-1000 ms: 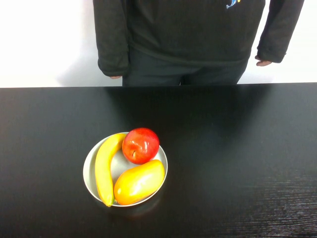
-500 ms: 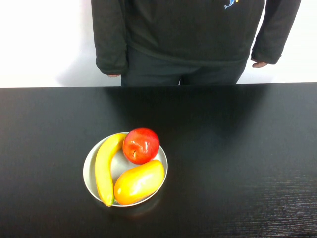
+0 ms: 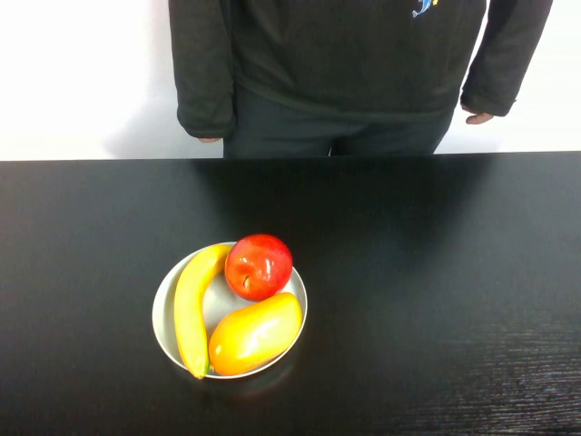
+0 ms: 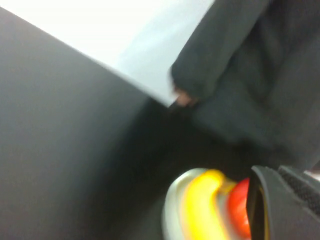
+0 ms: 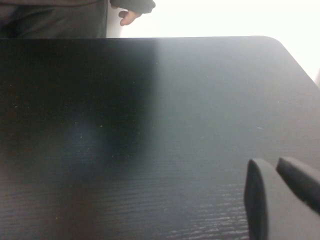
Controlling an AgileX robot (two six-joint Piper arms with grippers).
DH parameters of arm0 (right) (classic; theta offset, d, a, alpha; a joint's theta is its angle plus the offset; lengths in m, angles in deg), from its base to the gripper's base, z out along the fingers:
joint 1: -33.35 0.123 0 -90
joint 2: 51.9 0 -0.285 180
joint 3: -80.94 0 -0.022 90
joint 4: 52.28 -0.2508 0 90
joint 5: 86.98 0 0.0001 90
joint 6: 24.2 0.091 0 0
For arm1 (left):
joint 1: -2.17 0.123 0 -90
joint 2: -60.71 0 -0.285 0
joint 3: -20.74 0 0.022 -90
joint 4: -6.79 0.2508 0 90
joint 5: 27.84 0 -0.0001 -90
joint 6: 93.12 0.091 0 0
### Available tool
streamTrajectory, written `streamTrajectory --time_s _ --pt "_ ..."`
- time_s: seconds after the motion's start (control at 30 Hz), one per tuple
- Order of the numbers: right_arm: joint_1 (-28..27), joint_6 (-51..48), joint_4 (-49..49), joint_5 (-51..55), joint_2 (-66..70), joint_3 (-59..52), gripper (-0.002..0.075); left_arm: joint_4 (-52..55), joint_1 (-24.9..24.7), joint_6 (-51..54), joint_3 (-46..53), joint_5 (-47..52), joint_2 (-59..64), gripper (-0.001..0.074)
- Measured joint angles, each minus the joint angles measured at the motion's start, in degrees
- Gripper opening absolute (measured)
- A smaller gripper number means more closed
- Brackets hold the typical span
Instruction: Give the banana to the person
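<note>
The banana [image 3: 192,304] lies on the left side of a white plate [image 3: 162,313], curved along its rim. It also shows in the left wrist view [image 4: 200,207]. The person [image 3: 354,64] stands behind the table's far edge, arms hanging, hands [image 3: 478,117] at their sides. My left gripper [image 4: 282,205] is over the table on the robot's side of the plate, empty, pointing at the fruit. My right gripper [image 5: 275,172] is shut and empty, low over the bare right part of the table. Neither gripper shows in the high view.
A red apple [image 3: 259,266] and a yellow-orange mango [image 3: 254,333] share the plate, touching the banana. The black table [image 3: 436,272] stretches wide around the plate. Its far right corner [image 5: 272,40] is rounded.
The person has shifted slightly to the left. The fruit and plate have not moved.
</note>
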Motion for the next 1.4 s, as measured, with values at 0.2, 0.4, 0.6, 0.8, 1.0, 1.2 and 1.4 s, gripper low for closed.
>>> streamTrajectory --time_s 0.2,0.4,0.6,0.8,1.0,1.2,1.4 --pt "0.0 0.0 0.0 0.0 0.0 0.0 -0.0007 -1.19 0.0 -5.18 0.0 -5.24 0.0 -0.0004" --pt "0.0 0.0 0.0 0.0 0.0 0.0 -0.0007 -2.09 0.0 -5.86 -4.07 4.73 0.82 -0.0004" --pt "0.0 0.0 0.0 0.0 0.0 0.0 -0.0007 -1.98 0.0 4.3 -18.93 22.85 10.76 -0.0004" --pt "0.0 0.0 0.0 0.0 0.0 0.0 -0.0008 -1.78 0.0 14.45 -35.74 42.73 28.96 -0.0004" --pt "0.0 0.0 0.0 0.0 0.0 0.0 -0.0008 -2.65 0.0 19.74 -46.53 49.05 47.88 -0.0004" --pt "0.0 0.0 0.0 0.0 0.0 0.0 -0.0007 -4.36 -6.72 21.5 -51.14 48.83 64.27 -0.0004" --pt "0.0 0.0 0.0 0.0 0.0 0.0 -0.0007 0.43 -18.76 16.05 -55.34 45.49 76.97 -0.0004"
